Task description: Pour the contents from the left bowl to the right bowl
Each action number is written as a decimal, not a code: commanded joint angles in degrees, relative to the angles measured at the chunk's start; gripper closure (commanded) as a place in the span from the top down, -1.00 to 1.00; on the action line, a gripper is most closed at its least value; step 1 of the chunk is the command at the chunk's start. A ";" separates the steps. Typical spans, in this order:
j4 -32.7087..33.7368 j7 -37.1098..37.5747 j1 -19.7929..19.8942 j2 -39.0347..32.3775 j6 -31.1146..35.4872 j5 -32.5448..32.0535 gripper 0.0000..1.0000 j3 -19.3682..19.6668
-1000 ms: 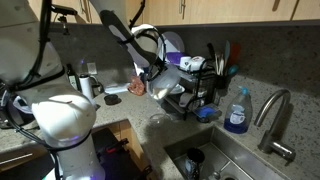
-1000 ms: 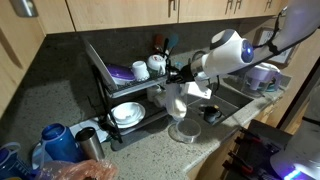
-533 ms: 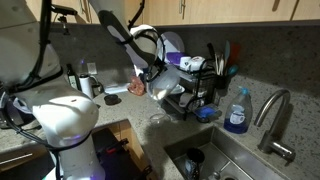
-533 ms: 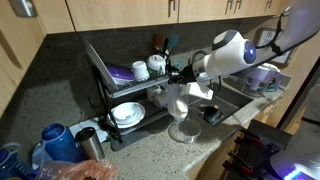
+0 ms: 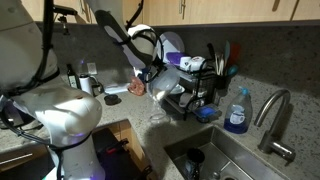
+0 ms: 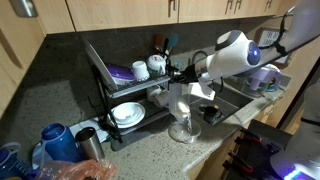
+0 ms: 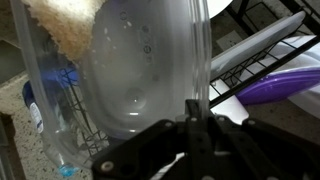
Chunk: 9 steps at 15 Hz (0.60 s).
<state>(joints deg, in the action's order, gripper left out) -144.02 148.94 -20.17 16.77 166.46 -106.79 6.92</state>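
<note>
Wrist view shows my tool [image 7: 194,118] clenched on the rim of the left bowl [image 7: 140,70], whose wall looks almost see-through from here. A pale crumbly patch [image 7: 62,30] sits at its upper left. I take it for the contents, though I cannot be sure. In an exterior view the left bowl [image 6: 177,101] hangs tipped in the air, just above the right bowl [image 6: 183,131]. That one stands on the worktop [image 6: 140,155] in front of the rack [image 6: 105,85], near the edge that meets the sink. The two bowls look apart, not touching.

I judge the pour to be under way. To do it well, I would roll the wrist slowly with the low lip over the middle of the right bowl. I would stay low so nothing bounces out onto the worktop. I would also avoid nudging the right bowl, which looks light enough to slide.

Count: two task bowls, one held and one standing; one tool on one arm; one rack; one soap bottle [image 5: 237,112] beside one tap [image 5: 272,118]. The white dishes in the rack are too crowded to count.
</note>
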 commanded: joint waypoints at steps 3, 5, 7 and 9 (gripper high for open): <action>-3.19 0.00 -6.01 4.28 -3.96 -1.14 -0.98 5.33; -3.74 0.00 -8.05 4.92 -4.78 -1.52 -0.98 7.20; -4.32 0.00 -10.15 5.53 -5.84 -1.91 -0.98 8.98; -4.82 0.00 -12.37 6.13 -6.95 -2.54 -0.98 10.92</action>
<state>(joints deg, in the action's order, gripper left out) -146.99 148.93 -29.08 19.77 162.31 -107.91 15.12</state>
